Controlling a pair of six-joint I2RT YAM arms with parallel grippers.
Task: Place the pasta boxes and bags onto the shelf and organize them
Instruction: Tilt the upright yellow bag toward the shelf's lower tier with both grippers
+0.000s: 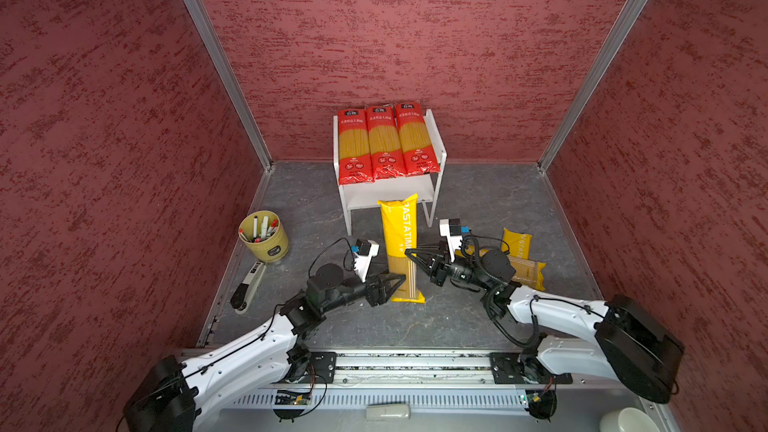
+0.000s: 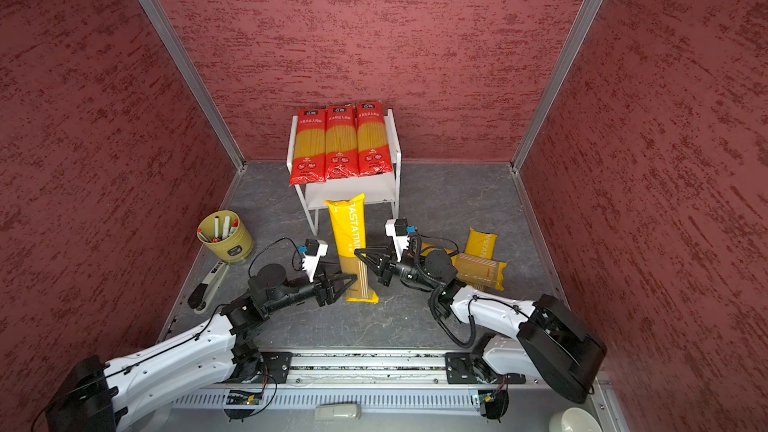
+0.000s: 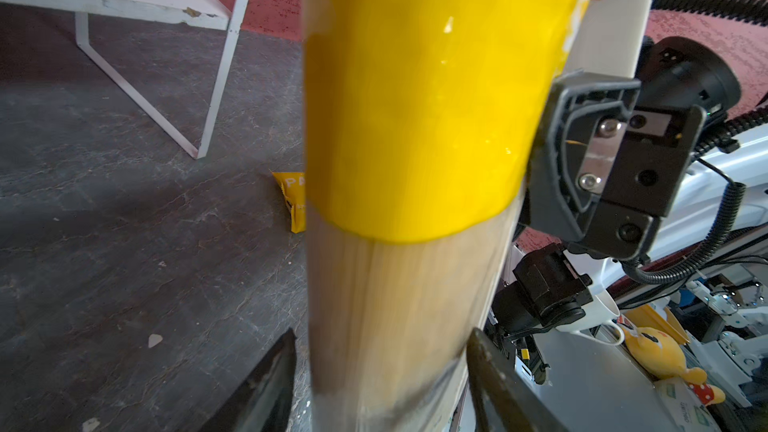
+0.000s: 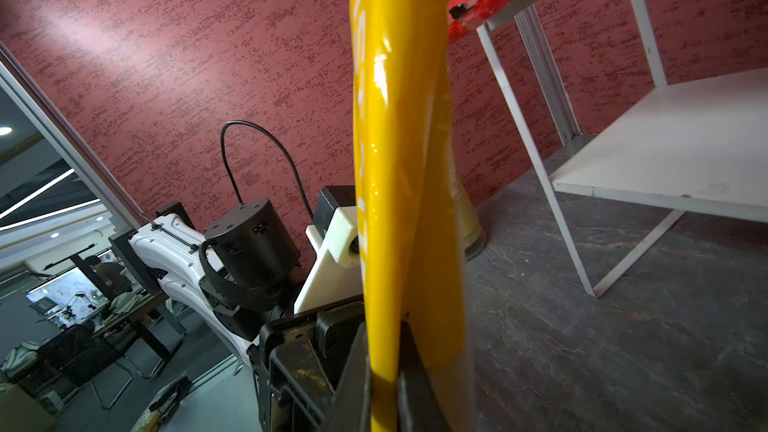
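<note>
- Red-mottled walls (image 1: 415, 35) enclose a grey marbled worktop (image 1: 415, 326).
- White two-tier shelf (image 1: 437, 130) stands at the back edge. Three red packs (image 1: 385, 141) with clear middles lie side by side on its top board.
- Upright yellow pack (image 1: 401, 238), lettered PASTATIME and clear lower down, is held up above mid-worktop before the shelf.
- Two yellow packs (image 1: 523, 268) lie overlapping near the right edge.
- Left gripper (image 1: 397, 280): jaws apart, straddling the upright pack's clear part.
- Right gripper (image 1: 409, 252): jaws pinched on its yellow film.
</note>
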